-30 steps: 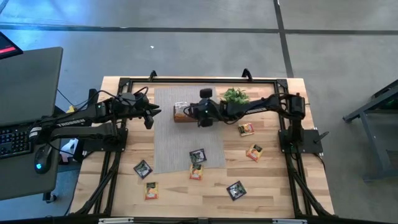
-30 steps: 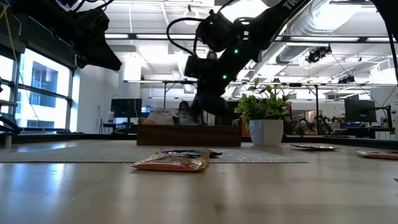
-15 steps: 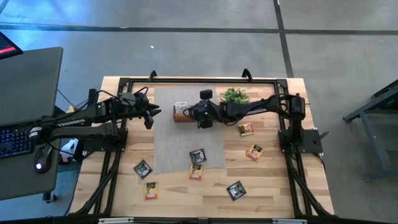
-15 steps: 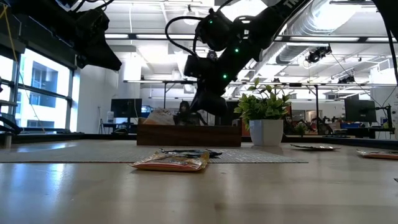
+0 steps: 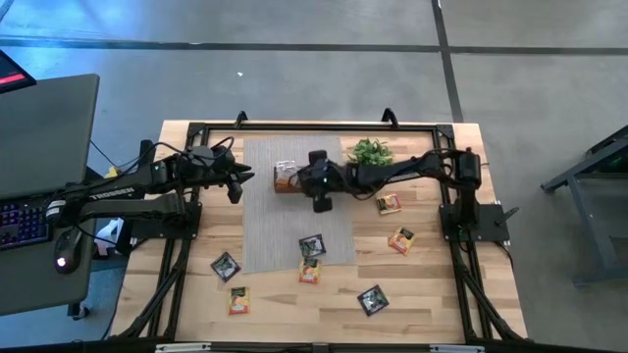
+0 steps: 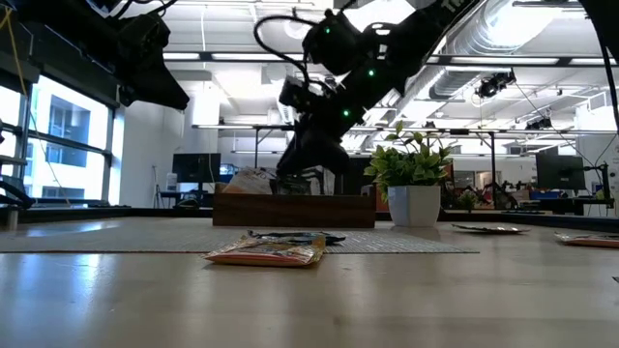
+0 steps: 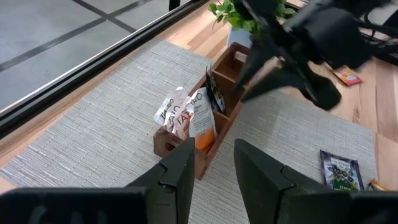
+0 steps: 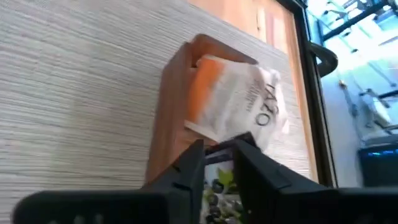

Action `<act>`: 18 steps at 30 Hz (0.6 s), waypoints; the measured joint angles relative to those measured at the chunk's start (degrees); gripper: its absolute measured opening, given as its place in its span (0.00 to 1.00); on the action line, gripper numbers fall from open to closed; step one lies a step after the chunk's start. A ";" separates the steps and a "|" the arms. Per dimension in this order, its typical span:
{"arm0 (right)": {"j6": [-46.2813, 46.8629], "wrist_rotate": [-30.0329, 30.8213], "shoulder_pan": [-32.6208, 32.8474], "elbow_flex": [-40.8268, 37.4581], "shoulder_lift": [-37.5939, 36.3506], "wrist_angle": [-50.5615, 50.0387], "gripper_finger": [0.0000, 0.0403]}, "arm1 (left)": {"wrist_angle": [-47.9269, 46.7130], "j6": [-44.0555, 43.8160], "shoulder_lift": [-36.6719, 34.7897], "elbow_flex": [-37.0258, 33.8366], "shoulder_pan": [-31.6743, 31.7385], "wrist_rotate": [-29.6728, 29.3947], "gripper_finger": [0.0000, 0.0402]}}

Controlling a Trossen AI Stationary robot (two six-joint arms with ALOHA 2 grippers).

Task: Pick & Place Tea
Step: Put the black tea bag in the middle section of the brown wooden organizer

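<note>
High view: pale plank table (image 5: 422, 304) with a grey woven mat (image 5: 285, 221) running from its far edge toward the middle; a small wooden tray (image 5: 286, 180) sits on the mat near the far edge.
Right gripper (image 5: 316, 191): over the tray, its arm reaching in from the table's right edge past the potted plant (image 5: 371, 151).
Left gripper (image 5: 234, 183): over the mat's left edge, apart from the tray.
Loose tea sachets: flat squares, an orange one (image 5: 389, 204) and another (image 5: 401, 239) toward the right edge, a dark one (image 5: 312, 245) on the mat's near end, a dark one (image 5: 373, 299) near the near edge.
Low view: tray (image 6: 293, 208) reads as a dark rectangular box with the right gripper (image 6: 302, 172) at its top; a crinkled orange foil sachet (image 6: 266, 252) lies flat in front, which the overhead view shows only as a square.
Left wrist view: tray (image 7: 205, 134) has plain brown walls and dividers, white-and-orange sachets (image 7: 186, 115) standing upright in it, a dark one (image 7: 215, 94) beside them; left fingers (image 7: 180, 171) stand narrowly apart, holding nothing.
Right wrist view: ribbed mat weave (image 8: 74, 93), smooth tray wall (image 8: 171, 118), glossy white-orange sachet (image 8: 239, 102); right fingers (image 8: 189, 171) slightly parted astride a dark printed sachet (image 8: 217, 183) at the tray.
</note>
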 joint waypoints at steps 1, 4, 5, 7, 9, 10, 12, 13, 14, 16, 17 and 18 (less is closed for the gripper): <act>0.07 -1.43 -0.46 0.00 0.00 0.32 0.16 | -0.02 0.00 0.00 0.00 0.00 0.00 0.28; 0.07 -3.35 -1.67 0.00 0.00 1.73 0.04 | 0.00 0.00 0.00 0.00 -0.01 0.00 0.28; -0.16 -3.79 -1.90 0.00 0.00 1.86 0.02 | 0.00 0.00 0.00 0.00 0.02 0.00 0.28; -0.10 -6.33 -2.66 0.00 0.00 1.91 0.03 | 0.00 0.00 0.00 0.00 0.02 -0.12 0.28; 0.37 -10.02 -3.43 0.00 0.07 2.34 0.04 | 0.00 0.00 0.01 0.00 0.00 -0.34 0.28; 0.59 -10.93 -3.54 0.02 0.59 3.43 0.04 | 0.02 0.00 0.02 0.00 0.00 -0.35 0.28; 0.23 -10.23 -3.55 0.11 1.48 4.49 0.01 | 0.09 0.00 0.00 0.00 0.00 -0.35 0.28; -0.46 -9.27 -3.45 0.11 2.28 4.78 0.01 | 0.09 0.00 0.00 0.00 -0.01 -0.37 0.28; -0.63 -8.09 -3.39 0.11 3.03 5.35 0.01 | 0.13 0.00 0.00 0.00 0.02 -0.37 0.28; -0.60 -7.29 -3.48 0.00 4.14 5.54 0.01 | 0.03 -0.08 0.02 0.00 0.00 -0.37 0.28; -0.65 -7.20 -3.75 0.00 4.37 5.56 0.01 | 0.09 -0.14 0.01 0.00 0.00 -0.39 0.28; -0.74 -6.75 -4.00 0.01 4.70 5.94 0.01 | 0.11 -0.17 0.02 0.00 -0.01 -0.39 0.28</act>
